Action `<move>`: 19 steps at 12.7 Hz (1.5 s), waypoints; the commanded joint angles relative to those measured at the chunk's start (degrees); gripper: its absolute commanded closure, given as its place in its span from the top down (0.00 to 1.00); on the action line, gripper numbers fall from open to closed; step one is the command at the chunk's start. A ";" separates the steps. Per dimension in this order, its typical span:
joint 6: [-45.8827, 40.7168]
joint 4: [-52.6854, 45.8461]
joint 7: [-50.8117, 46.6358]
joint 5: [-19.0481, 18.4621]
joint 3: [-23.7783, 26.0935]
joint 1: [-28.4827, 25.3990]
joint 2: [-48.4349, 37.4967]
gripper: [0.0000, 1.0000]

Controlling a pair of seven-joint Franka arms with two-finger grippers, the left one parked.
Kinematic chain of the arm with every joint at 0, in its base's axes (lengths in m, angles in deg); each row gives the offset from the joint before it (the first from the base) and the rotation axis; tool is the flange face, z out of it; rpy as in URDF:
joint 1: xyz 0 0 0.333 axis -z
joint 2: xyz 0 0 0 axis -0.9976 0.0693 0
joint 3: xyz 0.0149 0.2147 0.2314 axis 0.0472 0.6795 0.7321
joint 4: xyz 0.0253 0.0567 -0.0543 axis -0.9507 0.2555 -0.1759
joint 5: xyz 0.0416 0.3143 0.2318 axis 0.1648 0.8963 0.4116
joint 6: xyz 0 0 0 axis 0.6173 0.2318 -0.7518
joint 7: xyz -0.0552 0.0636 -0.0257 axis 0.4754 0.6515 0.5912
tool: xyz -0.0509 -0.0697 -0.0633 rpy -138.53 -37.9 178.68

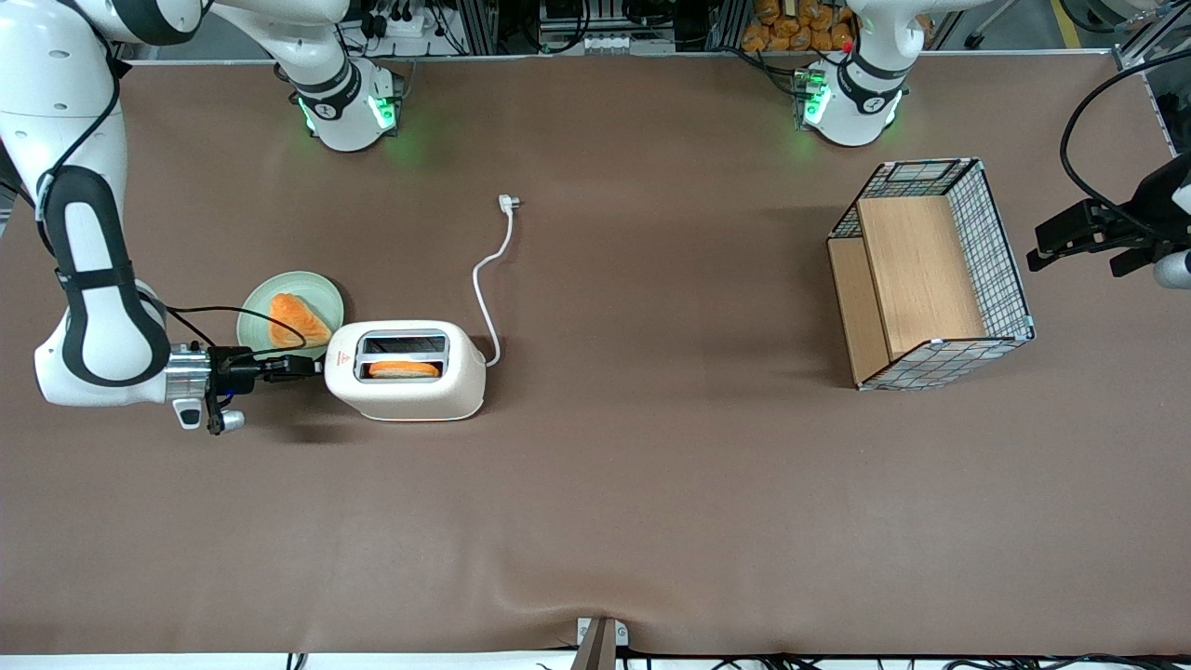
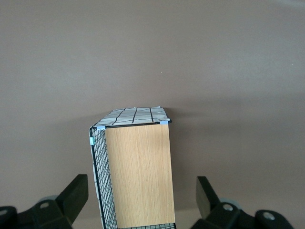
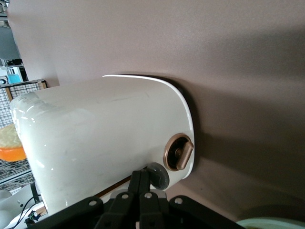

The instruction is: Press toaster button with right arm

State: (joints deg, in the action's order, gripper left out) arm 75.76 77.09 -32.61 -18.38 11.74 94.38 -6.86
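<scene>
The cream-white toaster (image 1: 407, 370) stands on the brown table with an orange slice in its slot nearer the front camera. Its white cord (image 1: 490, 279) runs away from the front camera to a loose plug. The right arm (image 1: 93, 279) reaches in low from the working arm's end. My gripper (image 1: 314, 367) is shut, fingertips together, touching the toaster's end face. In the right wrist view the shut fingers (image 3: 142, 183) press beside a grey round button (image 3: 158, 174) on the toaster (image 3: 105, 138), close to a copper dial (image 3: 179, 152).
A pale green plate (image 1: 314, 296) with an orange slice (image 1: 295, 321) lies just beside the gripper, farther from the front camera. A wire basket with wooden panels (image 1: 930, 274) stands toward the parked arm's end; it also shows in the left wrist view (image 2: 136, 171).
</scene>
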 commanded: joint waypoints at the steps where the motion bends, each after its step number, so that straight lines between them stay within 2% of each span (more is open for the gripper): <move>1: 2.33 0.56 3.08 -0.26 0.68 0.00 3.74 0.00; 5: 1.28 0.12 2.38 -0.78 0.33 -0.27 2.43 0.00; 9: -4.60 -0.14 -0.95 -1.40 -1.87 -0.53 -2.49 0.00; 15: -18.56 -8.12 -14.39 -7.81 -3.45 -0.27 -9.09 0.00; 16: -20.94 -10.66 -16.41 -9.47 -3.98 -0.27 -9.27 0.32; 17: -22.44 -13.13 -18.43 -11.31 -4.24 -0.35 -9.35 0.91; 18: -23.15 -14.72 -19.41 -12.46 -4.42 -0.44 -9.62 1.00; 19: -23.33 -15.52 -19.85 -13.95 -4.42 -0.62 -10.49 1.00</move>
State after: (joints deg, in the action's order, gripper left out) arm 53.95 64.48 -50.23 -29.63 7.67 94.29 -16.96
